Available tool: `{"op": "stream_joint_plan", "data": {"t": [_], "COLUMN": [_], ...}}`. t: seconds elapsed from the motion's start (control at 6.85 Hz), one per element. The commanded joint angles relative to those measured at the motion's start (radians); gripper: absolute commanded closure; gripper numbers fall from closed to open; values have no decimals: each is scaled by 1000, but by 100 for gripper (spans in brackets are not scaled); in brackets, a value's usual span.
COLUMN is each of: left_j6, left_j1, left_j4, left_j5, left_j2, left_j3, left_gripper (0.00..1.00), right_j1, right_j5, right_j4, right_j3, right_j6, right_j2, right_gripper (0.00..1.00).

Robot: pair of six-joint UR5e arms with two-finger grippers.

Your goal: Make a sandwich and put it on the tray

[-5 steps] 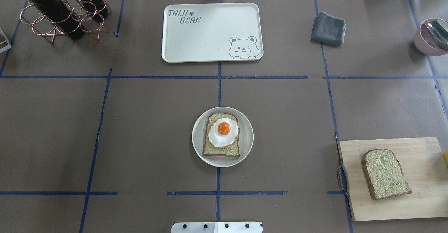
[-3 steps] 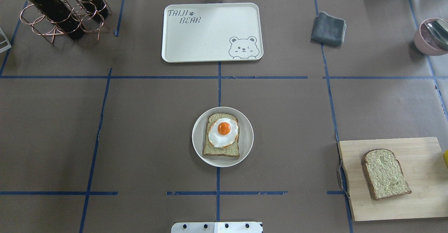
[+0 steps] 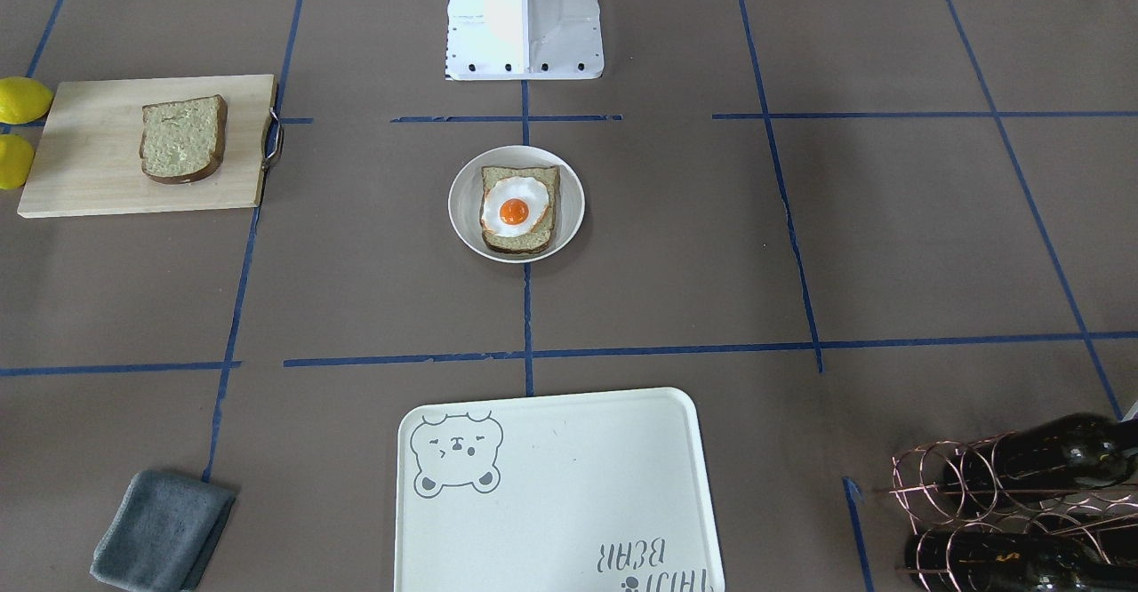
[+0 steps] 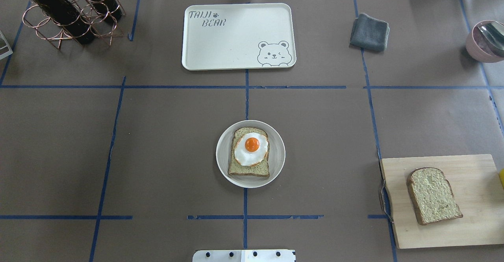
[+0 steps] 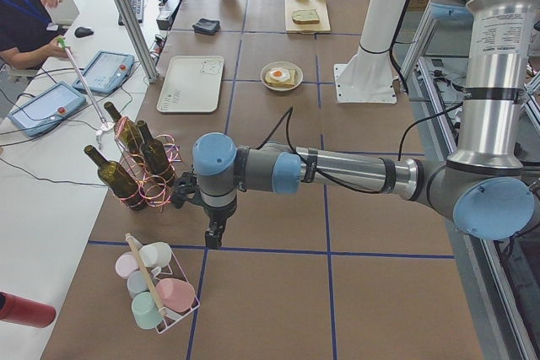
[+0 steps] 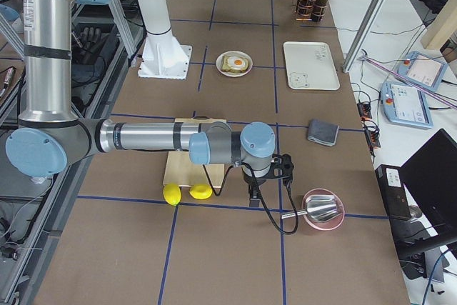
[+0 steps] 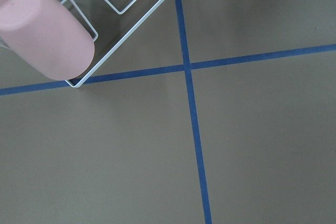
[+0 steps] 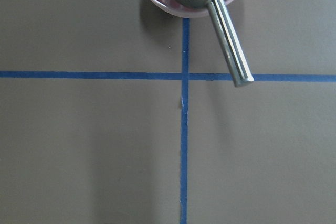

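One bread slice lies in a small round white bowl at the table's middle, with the fried egg on top of it. The second bread slice lies on a pale wooden cutting board at the near right. The white bear tray sits at the far middle with nothing on it. My left gripper shows only in the exterior left view, high over the table by the cup rack. My right gripper shows only in the exterior right view, near the pink bowl. I cannot tell whether either is open or shut.
A copper wine rack with bottles stands far left. A grey cloth lies far right. A pink bowl with a metal scoop is at the right edge. Two lemons lie beside the board. A cup rack stands off to the left.
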Motion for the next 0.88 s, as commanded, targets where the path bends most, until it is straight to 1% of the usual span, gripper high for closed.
{"op": "stream_joint_plan", "data": {"t": [0.0, 0.15, 0.29, 0.44, 0.58, 0.73], "left_j6": [2, -25, -33, -44, -73, -132], "left_j1": [67, 168, 204, 207, 217, 241], "left_j4": [-97, -203, -238, -274, -275, -291], "left_j5": [5, 6, 11, 5, 3, 2], "left_j2": [-34, -32, -45, -68, -69, -71], "left_j3": [-4, 6, 6, 10, 7, 0], "left_gripper": [0, 0, 0, 0, 0, 0], "right_j1": [-74, -155, -225, -290, -330, -411], "right_j5": [4, 4, 3, -3, 0, -16], "right_j4": [-8, 1, 12, 169, 311, 525], "right_j3": [91, 97, 99, 117, 125, 128], "right_j6": [13, 74, 288, 336, 463, 708], "right_j2": [44, 48, 86, 57, -13, -68], "right_gripper": [0, 0, 0, 0, 0, 0]}}
